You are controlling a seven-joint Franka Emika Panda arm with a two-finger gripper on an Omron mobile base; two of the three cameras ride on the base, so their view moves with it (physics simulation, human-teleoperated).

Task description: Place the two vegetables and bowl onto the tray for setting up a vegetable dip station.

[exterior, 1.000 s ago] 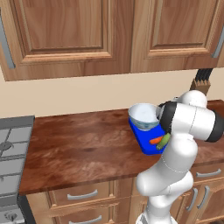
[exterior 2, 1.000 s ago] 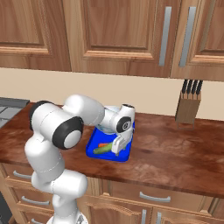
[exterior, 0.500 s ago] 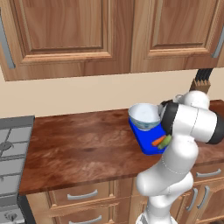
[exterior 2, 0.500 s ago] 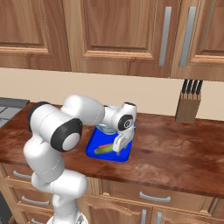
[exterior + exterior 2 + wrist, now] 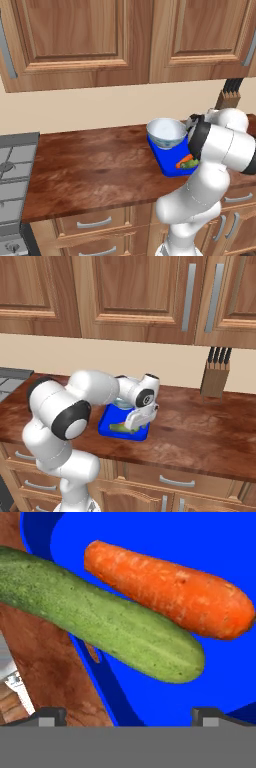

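Observation:
The blue tray (image 5: 169, 164) (image 5: 107, 426) (image 5: 155, 542) lies on the wooden counter. On its far part stands the white bowl (image 5: 167, 132) (image 5: 119, 402), largely hidden behind the arm in the right base view. The orange carrot (image 5: 183, 161) (image 5: 170, 594) and the green piece (image 5: 190, 163) (image 5: 120, 427) (image 5: 105, 622) lie side by side on the tray's near part. One end of the green piece reaches over the rim. My gripper (image 5: 136, 420) (image 5: 127, 717) hangs open just above them, with nothing between its fingers.
A knife block (image 5: 229, 95) (image 5: 216, 378) stands at the counter's back right. A stove (image 5: 12, 165) (image 5: 10, 376) borders the counter on the left. Wall cabinets hang overhead. The counter (image 5: 95, 160) stretches bare to the tray's left.
The hand has shifted only slightly above the tray. The vegetables have shifted on the tray; the bowl lies where it was.

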